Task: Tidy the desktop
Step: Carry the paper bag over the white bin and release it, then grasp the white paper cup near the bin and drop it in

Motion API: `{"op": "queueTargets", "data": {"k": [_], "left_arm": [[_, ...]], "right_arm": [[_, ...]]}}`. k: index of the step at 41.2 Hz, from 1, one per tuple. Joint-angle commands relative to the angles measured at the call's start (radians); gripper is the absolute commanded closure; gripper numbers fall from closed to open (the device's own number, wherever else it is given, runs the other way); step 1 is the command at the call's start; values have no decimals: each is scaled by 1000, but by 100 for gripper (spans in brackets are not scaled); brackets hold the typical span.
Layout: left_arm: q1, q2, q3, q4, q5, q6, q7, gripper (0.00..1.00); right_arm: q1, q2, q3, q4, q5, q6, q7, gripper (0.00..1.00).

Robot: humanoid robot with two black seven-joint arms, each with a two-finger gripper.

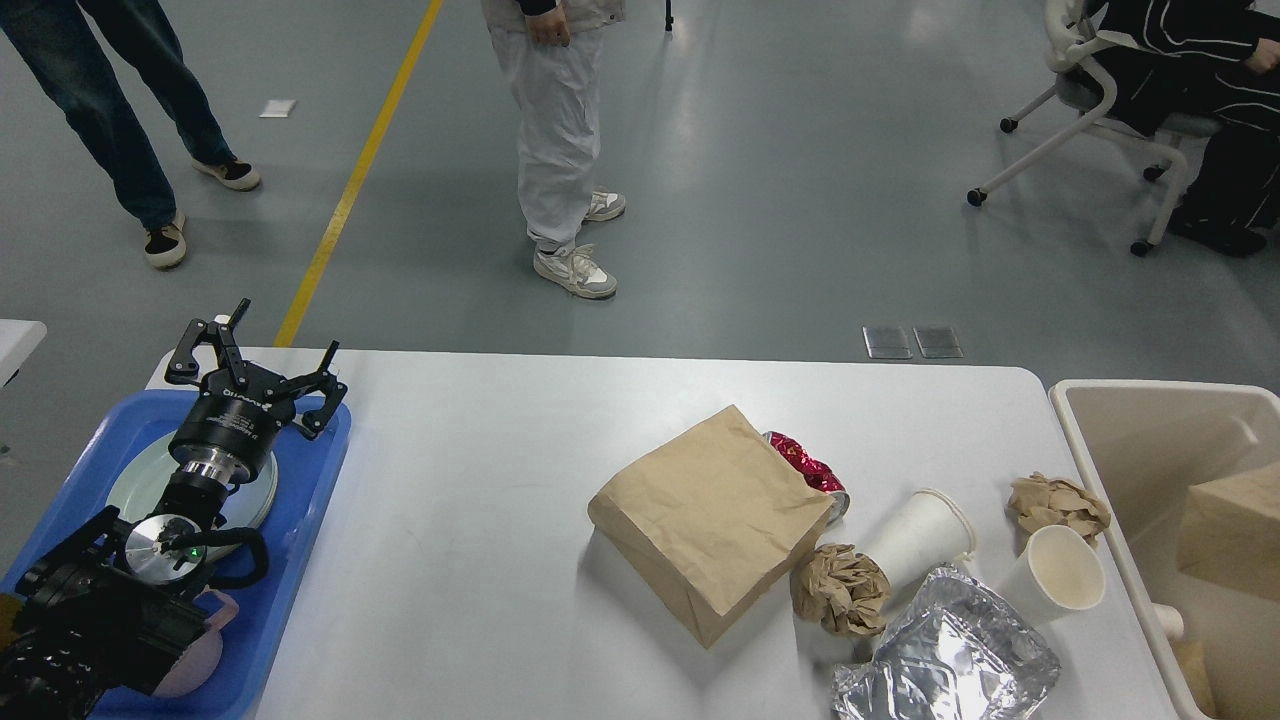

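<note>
- You've got a smooth grey-green sealed floor (780,200) filling the upper half, with soft overhead light glare in pale patches.
- A painted yellow floor line (355,175) runs diagonally from top centre down to the table's far left corner.
- Two square metal floor plates (912,341) sit side by side just past the table's far edge.
- A small white scrap of paper (277,107) lies on the floor upper left.
- A white-framed wheeled office chair (1095,120) stands upper right, occupied.
- No walls or windows in your view.
</note>
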Motion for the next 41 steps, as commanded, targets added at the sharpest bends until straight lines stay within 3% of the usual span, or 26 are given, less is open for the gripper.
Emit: {"op": "queueTargets", "data": {"k": [1, 11, 17, 20, 23, 31, 35, 41], "left_arm": [[0, -1, 0, 0, 0, 0, 0, 4], [0, -1, 0, 0, 0, 0, 0, 4], [0, -1, 0, 0, 0, 0, 0, 4], [0, 1, 0, 1, 0, 0, 0, 4], [0, -1, 0, 0, 0, 0, 0, 4], [0, 1, 0, 0, 0, 0, 0, 4], [0, 1, 0, 0, 0, 0, 0, 4], [0, 1, 0, 0, 0, 0, 0, 4]], "right_arm": [[10, 30, -1, 0, 0, -1, 1, 0], [169, 105, -69, 15, 0, 14, 4, 0], [378, 208, -295, 90, -1, 77, 1, 0], [526, 228, -404, 230, -3, 171, 1, 0], [732, 259, -487, 389, -3, 341, 4, 0], [979, 323, -509, 469, -3, 729, 1, 0], [1075, 323, -512, 512, -4, 853, -1, 0], [1088, 306, -532, 523, -7, 880, -2, 0]]}}
